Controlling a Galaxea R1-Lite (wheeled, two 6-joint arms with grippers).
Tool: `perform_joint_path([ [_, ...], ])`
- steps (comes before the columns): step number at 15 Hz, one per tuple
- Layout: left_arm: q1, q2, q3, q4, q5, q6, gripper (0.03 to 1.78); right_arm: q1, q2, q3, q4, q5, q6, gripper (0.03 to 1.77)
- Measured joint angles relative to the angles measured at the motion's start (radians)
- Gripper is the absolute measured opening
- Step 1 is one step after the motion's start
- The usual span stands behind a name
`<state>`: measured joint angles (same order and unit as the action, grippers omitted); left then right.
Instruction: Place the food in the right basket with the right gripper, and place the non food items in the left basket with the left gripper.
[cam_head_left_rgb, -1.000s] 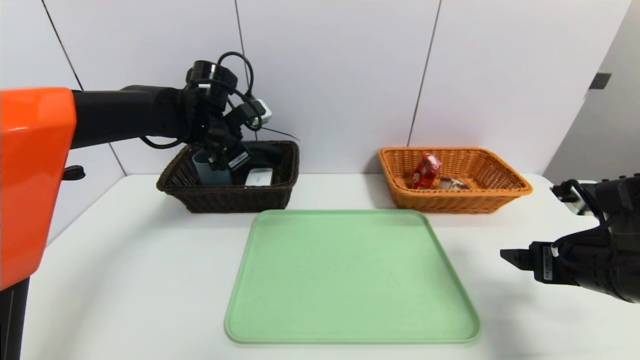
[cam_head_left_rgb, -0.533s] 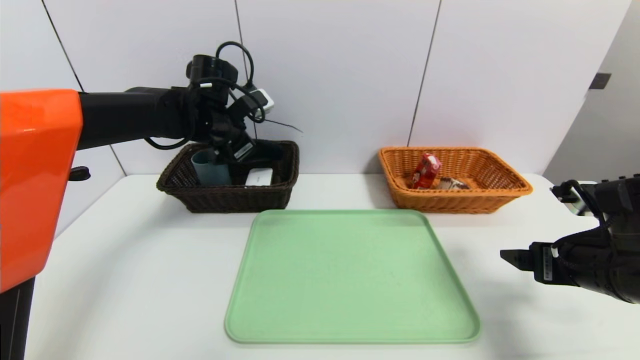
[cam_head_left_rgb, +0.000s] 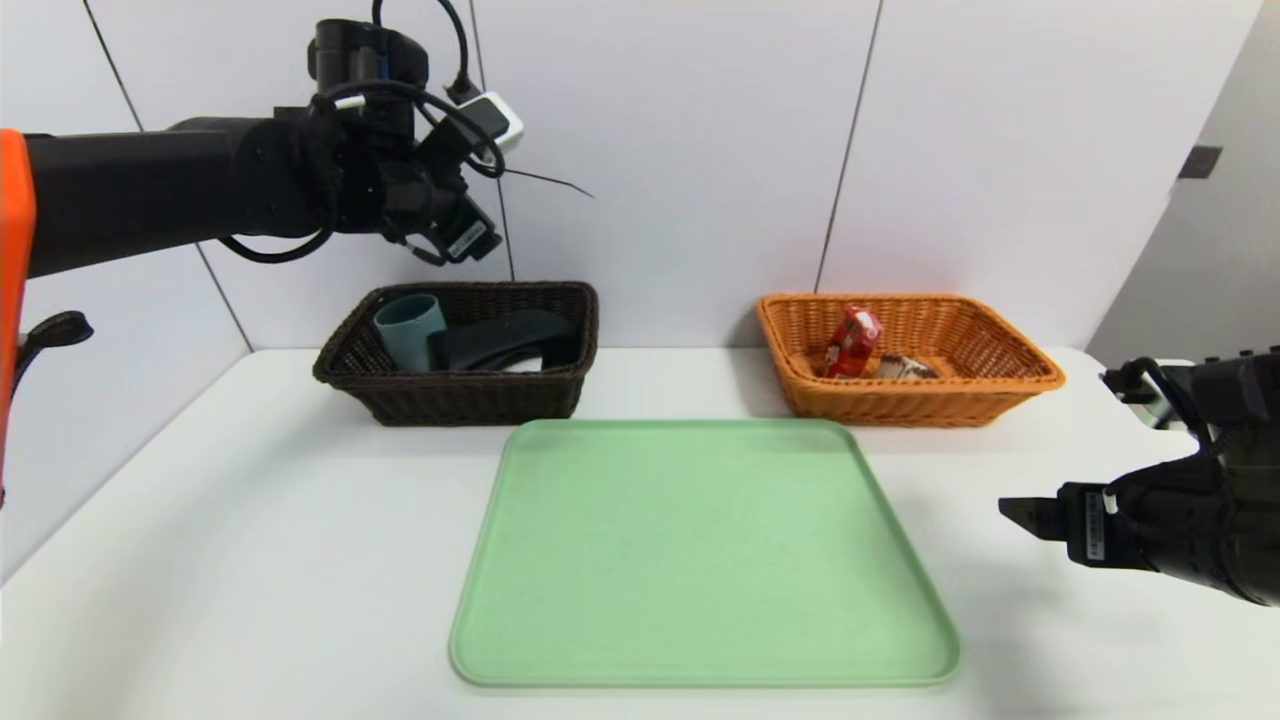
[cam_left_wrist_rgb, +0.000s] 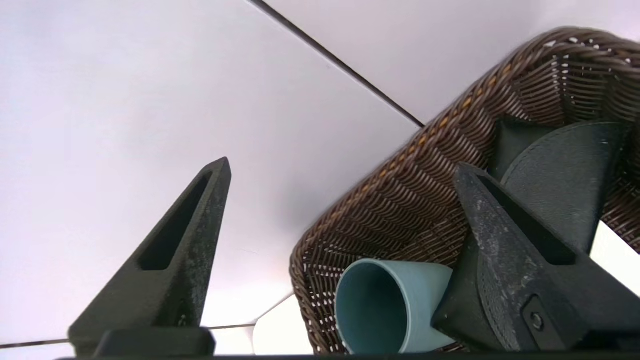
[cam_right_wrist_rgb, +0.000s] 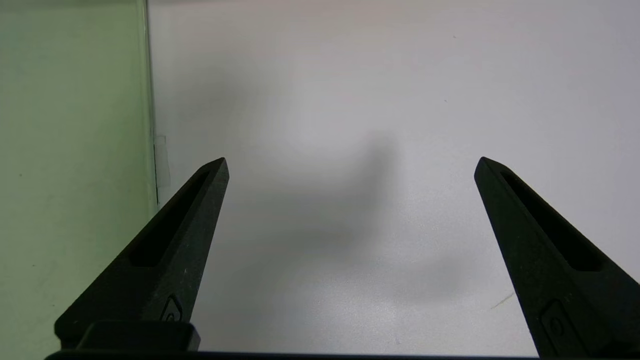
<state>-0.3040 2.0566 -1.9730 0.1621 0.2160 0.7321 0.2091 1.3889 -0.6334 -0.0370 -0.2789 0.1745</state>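
The left gripper (cam_head_left_rgb: 462, 232) is hanging high above the left basket (cam_head_left_rgb: 460, 395), near the wall, and its fingers (cam_left_wrist_rgb: 170, 260) are standing wide with nothing between them. The non food items are lying inside this dark basket: the teal cup (cam_head_left_rgb: 410, 330) at its left end, the black pouch (cam_head_left_rgb: 505, 342) leaning across the middle, and only a small white corner of the case (cam_head_left_rgb: 522, 365) is showing under the pouch. The food is in the right basket (cam_head_left_rgb: 905, 400): the red carton (cam_head_left_rgb: 852, 342) is leaning there with the cake wedge (cam_head_left_rgb: 905, 368) just beside it. The green tray (cam_head_left_rgb: 700, 555) on the tabletop (cam_head_left_rgb: 250, 560) is carrying nothing.

To my judgement, all the sorting is done and the step in hand is only to bring the left arm away. To do it well, the arm should be going up and back over the basket's near rim without coming down again, because the pouch is standing rather high and the pointed tips could catch it or push the cup over. The fingers should be kept apart, so nothing is pinched by accident.

The right gripper (cam_head_left_rgb: 1030, 520) is parked low over the tabletop, to the right of the tray, with its fingers (cam_right_wrist_rgb: 165, 255) also spread wide and empty.
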Motion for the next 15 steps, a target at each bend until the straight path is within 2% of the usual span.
perform_joint_path([
  [5,-0.023,-0.072,0.001,-0.003,0.007,-0.006,1.64,-0.003,-0.019,-0.012,0.0,0.001,-0.002,1.7],
  [8,-0.042,-0.154,0.005,0.016,0.019,-0.106,1.66,-0.001,-0.036,-0.041,0.001,0.015,-0.009,1.7],
  [10,-0.055,-0.203,0.009,0.067,0.058,-0.247,1.67,0.001,-0.045,-0.074,0.001,0.052,-0.019,1.7],
  [12,-0.09,-0.248,0.012,0.168,0.095,-0.466,1.67,0.003,-0.05,-0.12,0.0,0.093,-0.022,1.7],
  [15,-0.191,-0.341,0.046,0.35,0.11,-0.857,1.68,0.003,-0.053,-0.193,-0.009,0.229,-0.032,1.7],
])
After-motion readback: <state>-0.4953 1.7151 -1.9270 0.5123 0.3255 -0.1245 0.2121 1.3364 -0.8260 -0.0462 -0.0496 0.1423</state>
